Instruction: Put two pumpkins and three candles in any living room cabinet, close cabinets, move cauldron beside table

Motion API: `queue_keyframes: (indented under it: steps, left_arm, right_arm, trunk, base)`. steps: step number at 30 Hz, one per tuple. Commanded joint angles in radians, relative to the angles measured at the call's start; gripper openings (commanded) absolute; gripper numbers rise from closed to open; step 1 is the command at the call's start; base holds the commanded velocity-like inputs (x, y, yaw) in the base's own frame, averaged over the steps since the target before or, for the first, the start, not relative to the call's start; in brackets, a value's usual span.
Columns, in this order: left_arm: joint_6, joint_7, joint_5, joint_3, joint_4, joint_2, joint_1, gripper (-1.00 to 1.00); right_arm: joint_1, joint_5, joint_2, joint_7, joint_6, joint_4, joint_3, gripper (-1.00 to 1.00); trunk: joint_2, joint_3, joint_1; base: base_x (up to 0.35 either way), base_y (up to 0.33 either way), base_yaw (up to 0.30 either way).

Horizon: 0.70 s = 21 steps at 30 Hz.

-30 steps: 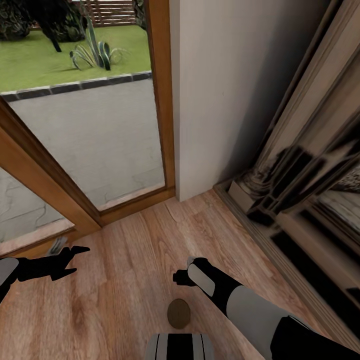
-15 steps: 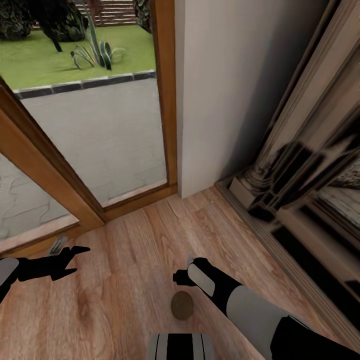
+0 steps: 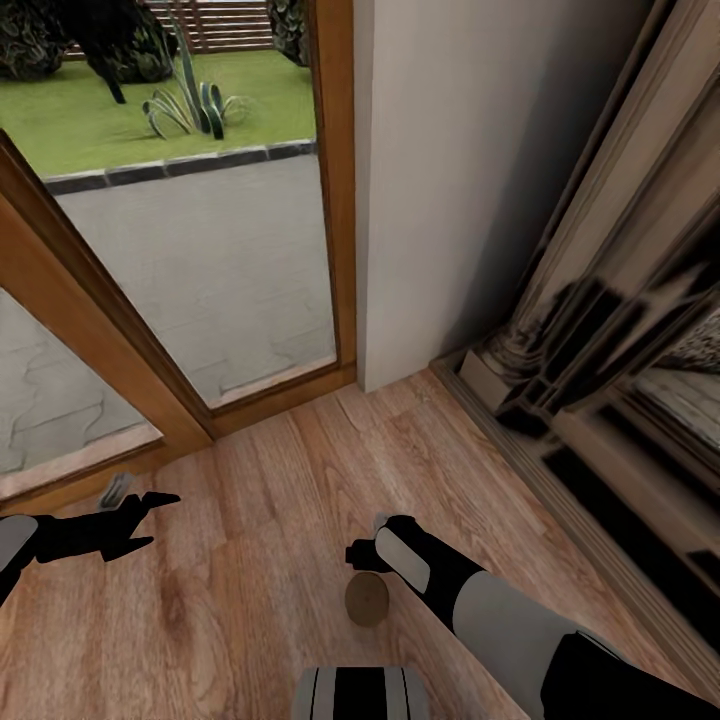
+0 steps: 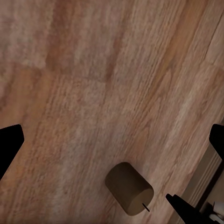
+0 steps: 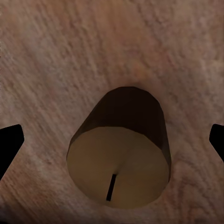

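Note:
One candle (image 3: 367,598), a short tan cylinder with a dark wick, stands upright on the wood floor just in front of my trunk. My right gripper (image 3: 362,545) hovers directly above it, open and empty. In the right wrist view the candle (image 5: 121,154) sits between the two black fingertips (image 5: 10,140), apart from both. My left gripper (image 3: 152,520) is open and empty, off to the left near the door frame. Its wrist view looks down on the floor with the same candle (image 4: 128,188) some way off. Pumpkins, cabinet, cauldron and table are out of view.
A wood-framed glass door (image 3: 335,200) fills the back left, with paving and lawn outside. A white wall (image 3: 460,180) stands behind the candle. A carved fireplace surround (image 3: 620,380) runs along the right. A small grey fitting (image 3: 115,490) by the door sill is part of my left gripper.
The whole view has shifted a little, so the camera moved. The candle now lies closer beneath the right gripper in the picture. Both grippers keep their pose and stay open.

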Motion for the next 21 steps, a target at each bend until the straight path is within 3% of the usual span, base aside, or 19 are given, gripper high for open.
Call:
queue_keyframes:
  steps: [1, 17, 21]
  left_arm:
    - [0.005, 0.0, 0.0, 0.002, 0.0, 0.0, 0.0, 1.0]
    - [0.005, -0.002, 0.001, 0.002, -0.002, 0.001, 0.0, 1.0]
    - [0.006, -0.107, 0.002, 0.001, -0.003, 0.004, 0.001, 1.0]
  right_arm:
    - [-0.001, -0.007, 0.0, -0.007, 0.001, -0.001, 0.005, 1.0]
    - [-0.001, -0.007, 0.0, -0.007, 0.001, -0.001, 0.005, 1.0]
    - [-0.001, -0.007, 0.0, -0.007, 0.001, -0.001, 0.005, 1.0]
  trunk:
    - [0.0, -0.001, 0.0]
    - [0.0, -0.001, 0.0]
    - [0.0, -0.001, 0.0]
  base:
    - [-0.001, 0.0, 0.0]
    - [-0.024, 0.011, 0.0]
    - [-0.004, 0.002, 0.0]
